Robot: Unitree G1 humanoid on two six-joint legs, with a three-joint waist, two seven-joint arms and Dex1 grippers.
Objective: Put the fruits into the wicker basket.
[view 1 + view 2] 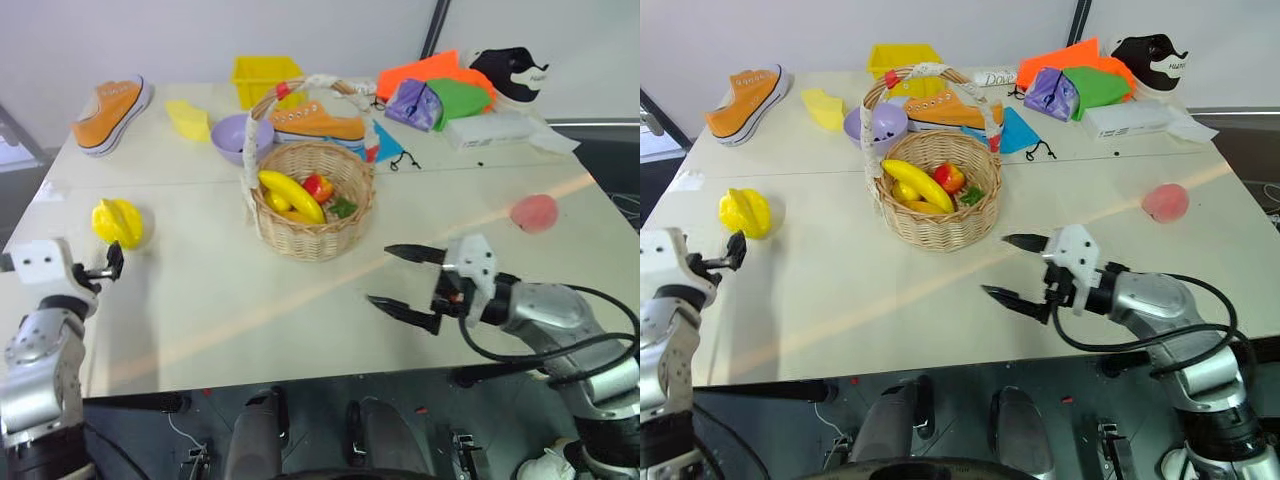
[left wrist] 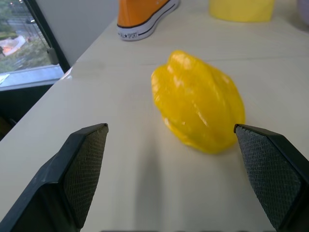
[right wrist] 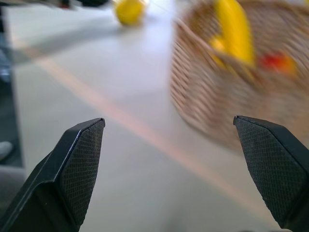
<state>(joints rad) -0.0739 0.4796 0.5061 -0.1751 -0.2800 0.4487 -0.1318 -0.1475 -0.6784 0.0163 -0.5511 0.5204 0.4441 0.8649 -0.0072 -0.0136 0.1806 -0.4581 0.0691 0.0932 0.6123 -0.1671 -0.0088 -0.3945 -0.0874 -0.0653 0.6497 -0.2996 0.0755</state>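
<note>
Left tool (image 2: 169, 179): fingers spread wide apart, holding nothing, hovering low over the near left part of the surface (image 1: 220, 300).
Starfruit (image 2: 198, 106): straight ahead of the left tool, just beyond its fingertips and lined up with the gap between them; it lies on the surface, not touched by either finger.
Beyond the starfruit: an orange sneaker (image 1: 112, 112) lies far ahead of the left tool at the back left edge, with a pale yellow wedge (image 1: 188, 120) beside it.
Right tool (image 1: 405, 285): fingers spread wide apart, empty, held level above the near middle of the surface and pointing toward the robot's left.
Wicker basket (image 1: 312, 205): ahead of the right tool and a little to its left, near but apart from the fingertips; it stands upright mid-surface, its cloth-wrapped handle arching over it.
Basket contents: a banana (image 1: 290, 195), a small red fruit (image 1: 318, 187) and a green piece (image 1: 343, 208) lie inside.
Peach (image 1: 534, 213): off to the right of the right tool and farther back, well apart from it, alone on the surface near the right edge.
Behind the basket: a lilac bowl (image 1: 235, 138), a second orange sneaker (image 1: 320, 125) and a yellow bin (image 1: 265, 78).
Far back right: coloured cloth bags (image 1: 440, 92), a white box (image 1: 495, 128) and a black shoe (image 1: 512, 70).
</note>
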